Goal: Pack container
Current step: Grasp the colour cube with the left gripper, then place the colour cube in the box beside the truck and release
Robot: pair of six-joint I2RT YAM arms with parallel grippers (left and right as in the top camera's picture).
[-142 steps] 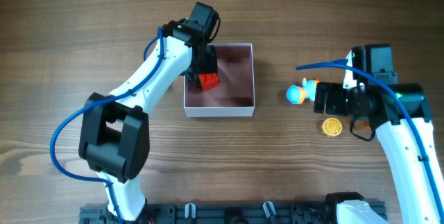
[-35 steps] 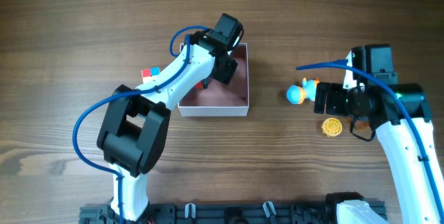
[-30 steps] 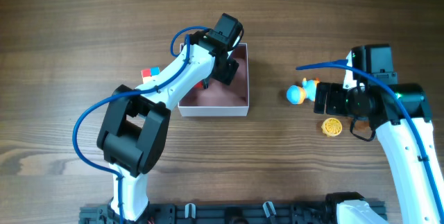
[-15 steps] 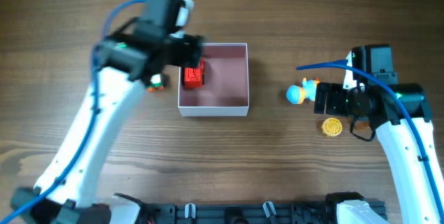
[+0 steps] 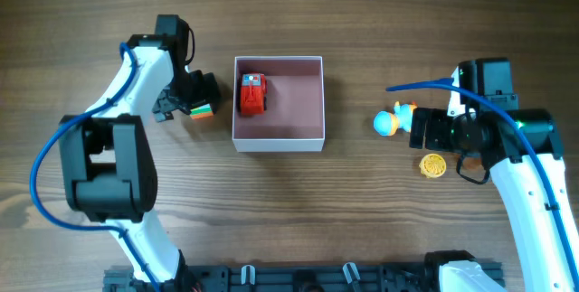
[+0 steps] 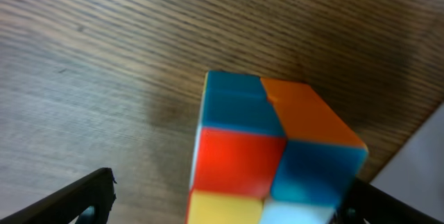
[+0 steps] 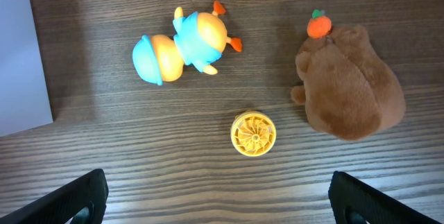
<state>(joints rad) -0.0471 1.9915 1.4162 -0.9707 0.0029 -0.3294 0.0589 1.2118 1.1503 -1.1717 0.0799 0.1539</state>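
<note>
The container (image 5: 279, 145), a shallow square box with white walls and a pink inside, stands at mid-table. A red toy car (image 5: 252, 93) lies in its left part. My left gripper (image 5: 188, 102) is left of the container and open, with a multicoloured cube (image 5: 201, 109) between its fingers. In the left wrist view the cube (image 6: 270, 148) stands on the wood and fills the space between my jaws (image 6: 229, 207). My right gripper (image 5: 423, 132) is open and empty, hovering above the toys on the right; it also shows in the right wrist view (image 7: 222, 203).
A blue and orange duck toy (image 5: 391, 120) (image 7: 182, 47) and a yellow ribbed disc (image 5: 433, 164) (image 7: 253, 134) lie right of the container. A brown plush with an orange top (image 7: 350, 82) lies beside them, hidden under my right arm in the overhead view.
My left arm has left the container, with the red car left inside, and swung left to the cube. The right arm has not moved.
</note>
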